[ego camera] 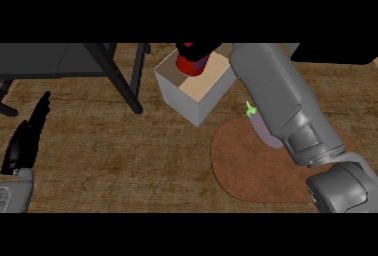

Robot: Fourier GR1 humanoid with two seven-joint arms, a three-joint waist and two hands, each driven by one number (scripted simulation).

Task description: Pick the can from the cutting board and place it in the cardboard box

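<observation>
Where the view begins at its lower edge, the left hand (22,142) rests at about eight o'clock, its black fingers straight and released, pointing up and holding nothing, well apart from everything the task concerns. Farther in, at roughly four to five o'clock, the round brown cutting board (247,170) lies flat on the wooden counter (118,150), bare of the can; on its upper part lies a pale purple eggplant (264,134) with a green stem, partly hidden by the grey right forearm that crosses above it. That forearm runs from the lower right up toward twelve o'clock, where the cardboard box (193,92) stands open-topped just beyond the board's far rim. At the box's mouth sits the red can (193,64), upright with its long axis vertical, its lower part already inside the walls and its top at the right hand (198,47), whose dark fingers curl over it in a grasp. The relation that matters is thus straight down: the can hangs directly below the fingers and directly above the box floor, with the right hand the only one near it. By my judgement the remaining move is to lower a little and let the fingers open.
</observation>
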